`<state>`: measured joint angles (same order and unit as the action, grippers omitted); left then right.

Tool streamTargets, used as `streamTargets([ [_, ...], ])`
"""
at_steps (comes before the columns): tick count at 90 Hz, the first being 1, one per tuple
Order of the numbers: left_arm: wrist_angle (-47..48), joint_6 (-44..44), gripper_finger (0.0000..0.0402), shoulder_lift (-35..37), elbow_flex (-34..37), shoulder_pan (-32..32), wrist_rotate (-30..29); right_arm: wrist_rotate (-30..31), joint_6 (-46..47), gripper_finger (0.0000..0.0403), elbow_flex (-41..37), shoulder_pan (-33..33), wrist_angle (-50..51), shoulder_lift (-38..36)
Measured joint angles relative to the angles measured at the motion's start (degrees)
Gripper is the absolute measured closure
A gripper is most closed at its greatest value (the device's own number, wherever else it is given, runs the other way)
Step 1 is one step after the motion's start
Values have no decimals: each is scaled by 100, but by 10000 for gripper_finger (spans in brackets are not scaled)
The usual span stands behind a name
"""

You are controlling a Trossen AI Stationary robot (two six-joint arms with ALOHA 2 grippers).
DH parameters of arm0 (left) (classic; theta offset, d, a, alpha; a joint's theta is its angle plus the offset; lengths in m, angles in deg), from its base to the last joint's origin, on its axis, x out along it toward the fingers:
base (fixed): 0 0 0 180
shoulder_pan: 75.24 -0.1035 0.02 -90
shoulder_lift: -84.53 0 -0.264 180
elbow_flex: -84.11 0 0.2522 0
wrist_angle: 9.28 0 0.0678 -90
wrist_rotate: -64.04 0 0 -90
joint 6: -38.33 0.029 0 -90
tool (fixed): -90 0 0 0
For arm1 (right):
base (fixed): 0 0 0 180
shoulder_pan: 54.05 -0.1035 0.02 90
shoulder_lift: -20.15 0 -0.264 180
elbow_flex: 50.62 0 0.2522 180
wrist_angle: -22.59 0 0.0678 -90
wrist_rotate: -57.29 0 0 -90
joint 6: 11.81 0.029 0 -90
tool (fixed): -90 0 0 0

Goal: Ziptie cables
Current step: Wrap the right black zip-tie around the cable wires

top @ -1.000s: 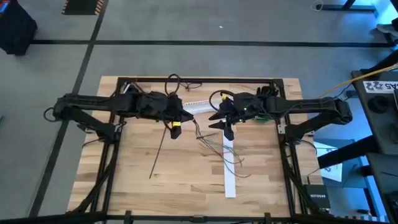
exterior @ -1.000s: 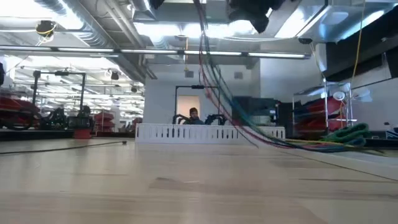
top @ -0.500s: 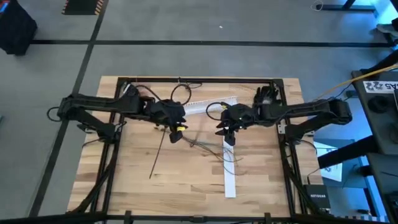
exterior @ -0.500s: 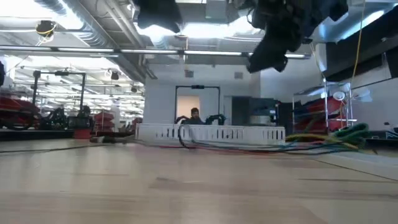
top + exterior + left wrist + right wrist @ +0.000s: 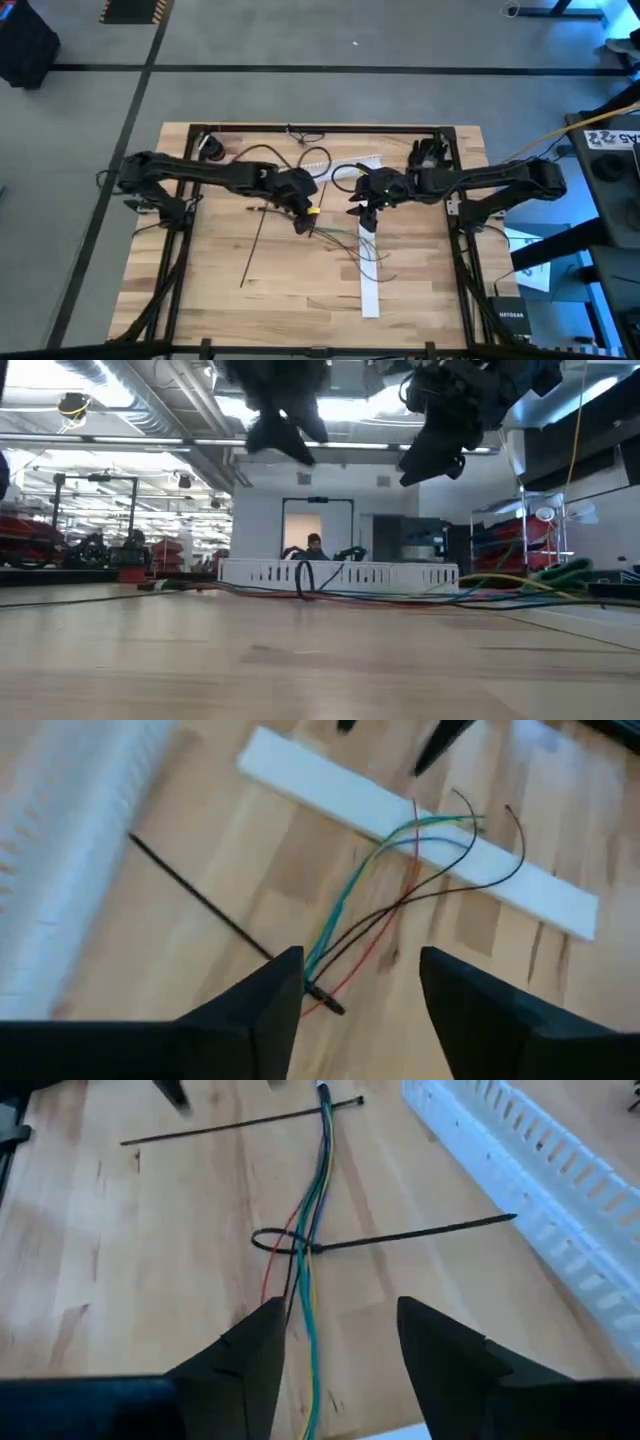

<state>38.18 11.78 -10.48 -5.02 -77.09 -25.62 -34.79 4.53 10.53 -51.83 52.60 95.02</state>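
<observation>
Hovering over the middle of the tabletop [image 5: 220, 290], my left hand [image 5: 303, 222] has its fingers [image 5: 262, 1010] spread apart and grips nothing. The cables [image 5: 400, 870] lie on the wood just beyond those fingertips: green, blue, red and dark wires gathered near my hand and fanning out across a flat white strip [image 5: 330, 790] farther off. A thin black ziptie [image 5: 200, 905] lies straight on the wood, running in toward the gathered end of the bunch.

My right hand [image 5: 366, 216] hangs close by, opposite the left, its fingers [image 5: 440, 1350] also parted and empty. From its wrist the cables [image 5: 312, 1210] run straight ahead between the fingertips, with a second black ziptie [image 5: 400, 1235] looped around them partway along and its tail sticking out sideways toward a slotted white duct [image 5: 530, 1180]. From above, the cables [image 5: 355, 245] sit between and just in front of both hands, crossing the white strip [image 5: 367, 280].
</observation>
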Motion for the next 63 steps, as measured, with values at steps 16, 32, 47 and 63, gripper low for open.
streamTargets([
  [16, -59, -148, 223, -667, 4, -313, 289, -164, 365, 216, -402, -11, 13, 0],
  [32, -798, -300, 227, -839, 369, -680, 637, -123, 602, 216, -731, -285, -32, 0],
  [47, -2025, -655, 227, -846, 1110, -934, 1107, 3, 799, 216, -949, -461, -446, 0],
  [63, -2580, -778, 227, -846, 1595, -1038, 1128, 26, 784, 216, -969, -446, -470, 0],
])
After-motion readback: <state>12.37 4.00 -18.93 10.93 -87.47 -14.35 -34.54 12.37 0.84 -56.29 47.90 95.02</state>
